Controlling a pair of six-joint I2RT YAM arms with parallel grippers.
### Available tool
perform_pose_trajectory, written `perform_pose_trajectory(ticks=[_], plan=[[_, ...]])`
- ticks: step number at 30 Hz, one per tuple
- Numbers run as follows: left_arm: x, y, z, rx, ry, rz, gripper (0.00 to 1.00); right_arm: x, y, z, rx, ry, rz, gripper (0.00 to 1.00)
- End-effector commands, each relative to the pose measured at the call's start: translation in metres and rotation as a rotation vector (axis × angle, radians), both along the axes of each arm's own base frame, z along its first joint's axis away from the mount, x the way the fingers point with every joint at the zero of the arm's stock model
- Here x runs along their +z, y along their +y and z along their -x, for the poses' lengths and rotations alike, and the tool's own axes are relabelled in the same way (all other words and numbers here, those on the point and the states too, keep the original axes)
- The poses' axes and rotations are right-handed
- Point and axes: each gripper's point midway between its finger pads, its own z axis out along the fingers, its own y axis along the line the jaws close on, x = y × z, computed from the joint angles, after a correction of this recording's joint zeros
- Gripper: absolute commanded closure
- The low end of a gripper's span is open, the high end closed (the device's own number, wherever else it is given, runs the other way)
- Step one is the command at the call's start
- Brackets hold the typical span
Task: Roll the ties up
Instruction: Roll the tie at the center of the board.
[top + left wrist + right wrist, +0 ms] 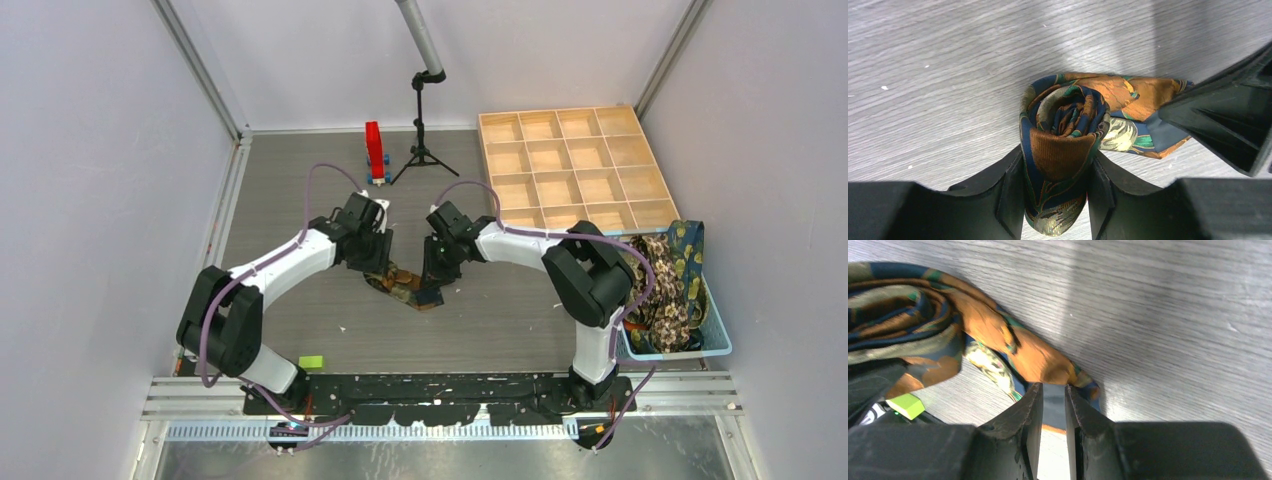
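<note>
Mostly rolled, the patterned tie sits on the grey table between the two arms. Its orange, navy and green coil has a short pointed tail lying flat beside it. The left gripper is clamped on the coil, one finger pressed against each side. The right gripper pinches the tip of the tail, its fingers nearly together on the fabric. A small green block lies near the left arm's base. More ties are heaped in the light blue basket at the right edge, just in front of a wooden compartment tray. A red object and a black tripod stand at the far side.
</note>
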Motion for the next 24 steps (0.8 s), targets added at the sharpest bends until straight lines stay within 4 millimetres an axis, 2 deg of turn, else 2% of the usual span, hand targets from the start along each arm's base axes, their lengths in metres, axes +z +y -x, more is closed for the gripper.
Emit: perform_pose_trajectory(ticks=[1, 6, 14, 24], plan=[[0.018, 0.014, -0.019, 0.03, -0.119, -0.151, 0.57, 0.014, -0.006, 0.002, 0.001, -0.02, 0.024, 0.72], [0.021, 0.008, -0.021, 0.029, -0.16, -0.193, 0.57, -0.003, -0.009, 0.014, -0.013, 0.03, 0.012, 0.73], [0.017, -0.004, -0.022, 0.001, -0.2, -0.292, 0.57, -0.003, -0.014, 0.022, -0.003, 0.044, 0.012, 0.73], [0.015, -0.012, -0.023, -0.031, -0.285, -0.46, 0.58, -0.004, -0.034, 0.041, -0.015, 0.054, 0.029, 0.73]])
